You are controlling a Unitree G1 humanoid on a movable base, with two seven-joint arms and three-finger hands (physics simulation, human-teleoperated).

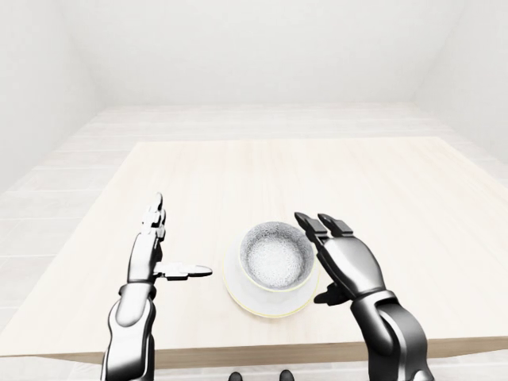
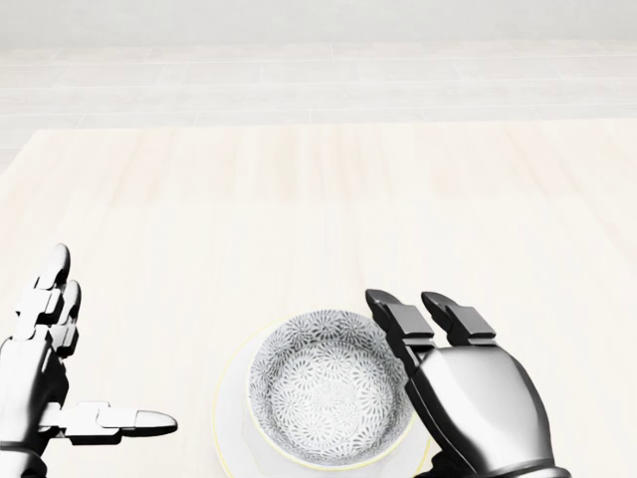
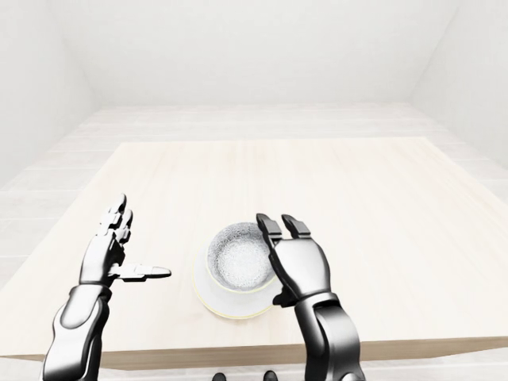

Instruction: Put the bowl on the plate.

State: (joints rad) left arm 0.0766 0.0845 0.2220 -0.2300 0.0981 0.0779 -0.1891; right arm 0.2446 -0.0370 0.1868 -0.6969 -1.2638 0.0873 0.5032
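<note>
Right hand (image 2: 468, 393) released and spread, standing just beside the bowl (image 2: 323, 398) on its right in the head view, not gripping it; left hand (image 2: 40, 388) also splayed, well apart to the left. Bowl sits upright on the plate (image 2: 227, 418) on the pale surface (image 2: 318, 199), so placing looks done. Next move, I judge: draw the right hand clear without nudging the rim

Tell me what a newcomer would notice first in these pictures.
A patterned bowl sits on a white plate near the bottom middle of the head view. The right hand stands open close at its right, and the left hand is spread open farther left, over a pale wooden table.
</note>
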